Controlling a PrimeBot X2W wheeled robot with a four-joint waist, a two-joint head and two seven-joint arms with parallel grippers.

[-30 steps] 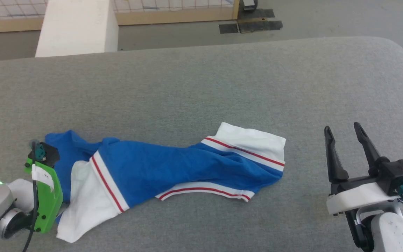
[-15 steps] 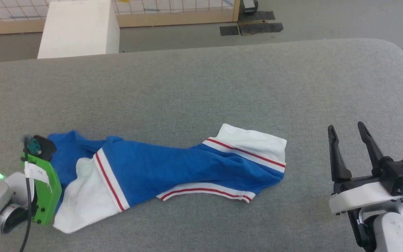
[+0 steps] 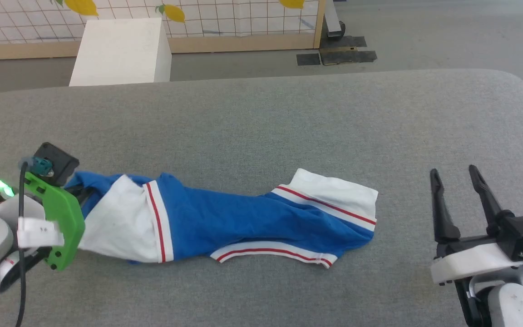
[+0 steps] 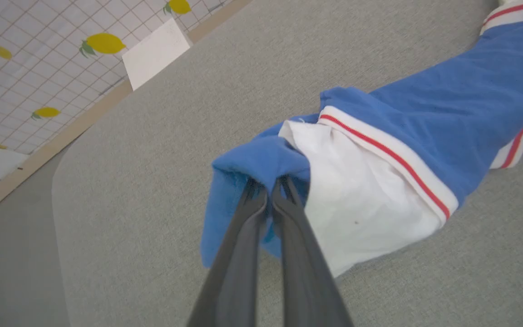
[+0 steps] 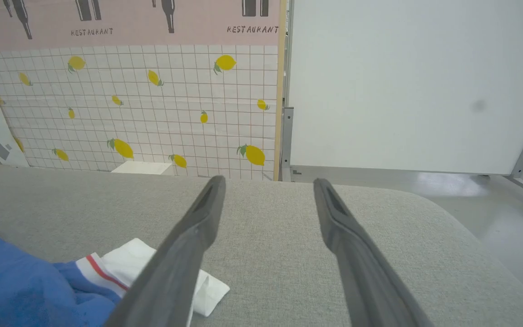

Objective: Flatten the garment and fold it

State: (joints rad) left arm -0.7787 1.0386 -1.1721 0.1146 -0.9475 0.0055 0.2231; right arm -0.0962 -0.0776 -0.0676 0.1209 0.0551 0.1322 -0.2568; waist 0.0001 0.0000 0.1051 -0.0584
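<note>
Blue cloth nipped between the fingers of the left gripper (image 4: 269, 190), shut tight on a fold at the left end of the garment (image 3: 225, 222) — likely for lifting and tugging it out flat. Lying bunched on the grey table (image 3: 261, 113), long axis running left to right, white red-striped end toward the right gripper (image 3: 456, 175). Poised there, fingers spread wide, holding nothing — well apart from the cloth.

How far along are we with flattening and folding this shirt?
Done: nothing flattened or folded. In hand: the left gripper is shut on the blue end of the garment. Left: it lies bunched and twisted on the table; the right gripper stands open, apart from it. All flattening and folding remain.
</note>
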